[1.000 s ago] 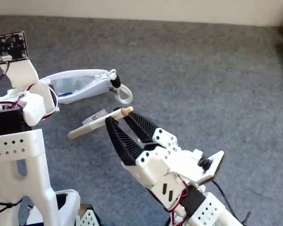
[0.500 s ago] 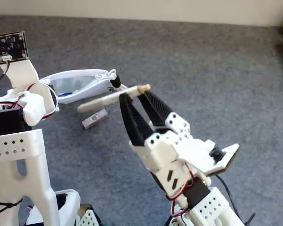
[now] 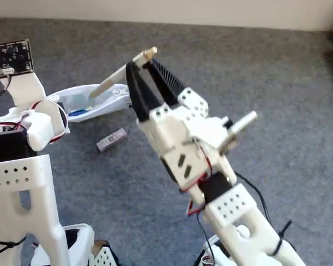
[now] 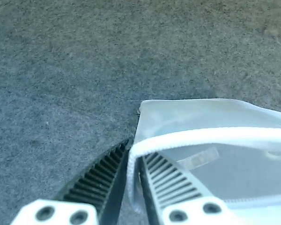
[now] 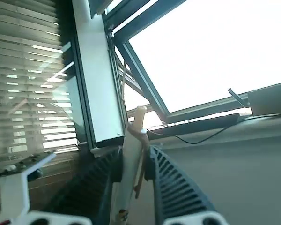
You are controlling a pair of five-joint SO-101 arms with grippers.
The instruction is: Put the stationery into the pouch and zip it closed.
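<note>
The pen [image 3: 114,79] is a light, stiff, slim stick with a smooth barrel, so judge it likely to pivot or slip in a loose hold. Your right jaws are clenched on it close to its pale back end [image 5: 139,112], leaving most of its length free. A hold nearer the middle would probably swing less. It hangs in the air, slanting down, with its lower tip over the open mouth of the pouch [image 3: 94,102]; you cannot tell whether it touches the rim.

The pouch is soft, translucent and floppy, and it lies on the grey counter [image 3: 277,72]. It will likely sag or slide unless pinned. Your left jaws are clamped on its white zip edge [image 4: 178,138] at one end, one finger inside and one outside, which props the mouth open. A blue item [image 3: 77,112] lies inside.

A small flat grey piece [image 3: 111,139] rests on the counter near the pouch, apart from it. It looks light and low, so take it across its narrow sides.
</note>
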